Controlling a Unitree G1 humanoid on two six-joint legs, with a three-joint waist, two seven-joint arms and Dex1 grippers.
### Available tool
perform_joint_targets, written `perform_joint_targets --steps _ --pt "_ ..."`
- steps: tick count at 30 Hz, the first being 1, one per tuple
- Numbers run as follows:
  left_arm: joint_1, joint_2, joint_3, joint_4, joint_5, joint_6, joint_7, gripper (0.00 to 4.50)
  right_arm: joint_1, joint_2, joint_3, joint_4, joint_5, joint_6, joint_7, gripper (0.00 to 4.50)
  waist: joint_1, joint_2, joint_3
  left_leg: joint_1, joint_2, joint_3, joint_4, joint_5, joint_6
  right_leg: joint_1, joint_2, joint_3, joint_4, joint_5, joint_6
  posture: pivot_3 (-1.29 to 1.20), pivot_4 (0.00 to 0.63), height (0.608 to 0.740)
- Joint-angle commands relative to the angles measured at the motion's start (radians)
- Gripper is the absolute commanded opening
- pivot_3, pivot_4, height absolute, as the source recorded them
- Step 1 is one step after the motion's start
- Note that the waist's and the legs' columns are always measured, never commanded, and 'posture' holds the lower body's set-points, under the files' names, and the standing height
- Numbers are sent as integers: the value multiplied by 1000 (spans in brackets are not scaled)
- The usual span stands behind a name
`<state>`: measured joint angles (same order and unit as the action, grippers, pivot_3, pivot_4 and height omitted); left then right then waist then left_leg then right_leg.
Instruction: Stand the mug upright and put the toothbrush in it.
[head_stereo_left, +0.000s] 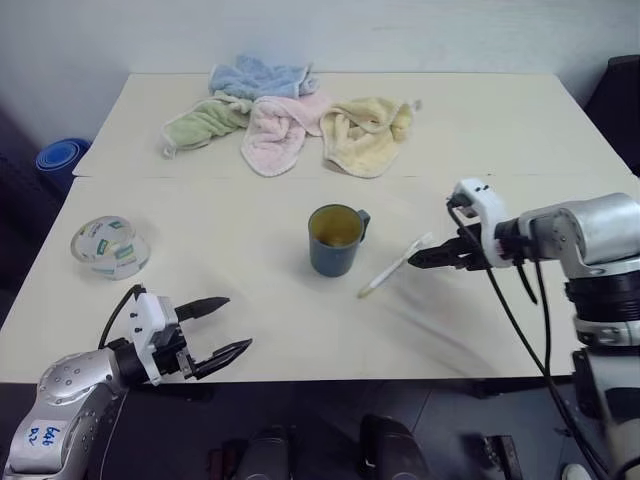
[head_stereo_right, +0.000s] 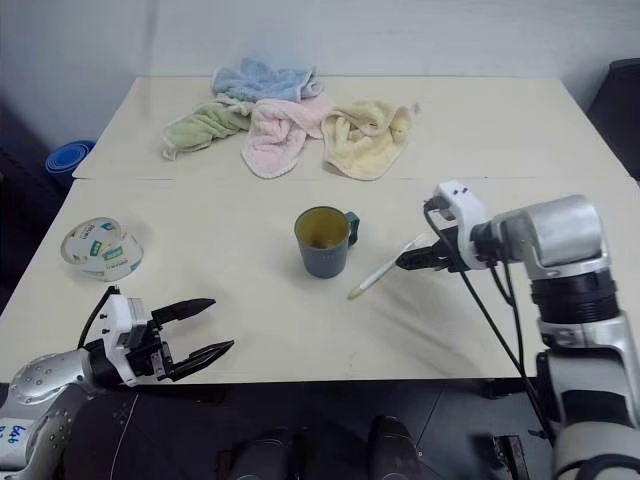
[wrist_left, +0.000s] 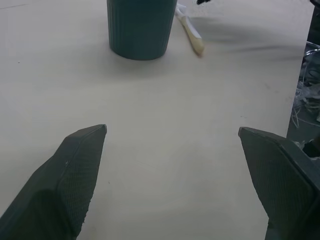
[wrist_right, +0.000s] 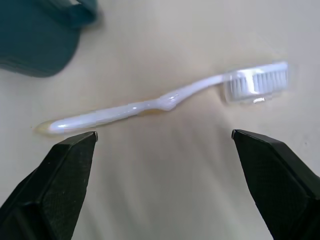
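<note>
The dark teal mug (head_stereo_left: 335, 243) stands upright in the middle of the table, its handle toward the right and its mustard-brown inside showing. Just right of it the white toothbrush (head_stereo_left: 393, 268) lies flat on the tabletop, bristle head (wrist_right: 257, 82) toward my right arm. My right gripper (head_stereo_left: 428, 258) hovers low over that bristle end, open, its fingers on either side of the brush in the right wrist view with nothing between them. My left gripper (head_stereo_left: 228, 326) hangs open at the table's near left edge, pointing toward the mug (wrist_left: 140, 30) and well short of it.
A pile of several small towels (head_stereo_left: 290, 118) lies at the back of the table. A clear tape roll (head_stereo_left: 110, 246) sits at the left. A blue object (head_stereo_left: 60, 158) rests on the floor beyond the left edge, and a dark chair (head_stereo_left: 620, 100) stands at the far right.
</note>
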<state>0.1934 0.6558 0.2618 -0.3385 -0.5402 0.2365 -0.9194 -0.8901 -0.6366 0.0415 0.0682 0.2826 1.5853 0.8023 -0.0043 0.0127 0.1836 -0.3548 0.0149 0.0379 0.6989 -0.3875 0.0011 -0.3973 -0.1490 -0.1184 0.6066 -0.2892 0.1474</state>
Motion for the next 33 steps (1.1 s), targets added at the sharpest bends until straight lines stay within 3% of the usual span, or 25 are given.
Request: perform_joint_targets --steps 1,7,9,21,26,29,33 --pt "-14 2 -3 -11 2 -11 -4 4500 0 71 -87 -4 -31 29 -140 4481 2 0 0 0 0 0 0 0 0 0 0 0 0 0 0 0 150 740" --pt "-18 -4 -12 -8 8 -14 -3 4500 -11 212 -143 85 -77 3 -316 4481 -3 -5 -3 1 0 0 0 0 0 0 0 0 1 0 0 0 150 740" --pt "-19 -8 -16 -10 11 -15 1 4500 1 219 -114 99 -80 -39 -338 4107 -8 -8 -6 2 0 0 0 0 0 0 0 0 2 0 0 0 150 740" --pt "-21 -22 -7 -11 24 -24 20 4500 37 93 11 106 -13 -111 -254 171 -19 -11 -8 2 0 0 -1 0 0 1 1 0 1 0 0 0 150 740" --pt "-39 -27 -17 0 33 -30 20 4500 40 40 14 123 28 -221 -164 47 -17 -11 -8 2 0 0 -1 0 0 1 0 0 0 0 0 0 150 740" --pt "-45 -28 -15 4 36 -34 21 4500 70 -1 -23 65 95 -366 -25 47 -17 -11 -8 2 0 0 -1 0 0 1 0 0 0 0 0 0 150 740" --pt "-38 -39 11 0 19 -35 38 4500 104 26 -267 13 252 -676 129 47 -21 -8 -6 0 0 0 -1 0 0 1 0 0 -2 0 0 0 150 740"
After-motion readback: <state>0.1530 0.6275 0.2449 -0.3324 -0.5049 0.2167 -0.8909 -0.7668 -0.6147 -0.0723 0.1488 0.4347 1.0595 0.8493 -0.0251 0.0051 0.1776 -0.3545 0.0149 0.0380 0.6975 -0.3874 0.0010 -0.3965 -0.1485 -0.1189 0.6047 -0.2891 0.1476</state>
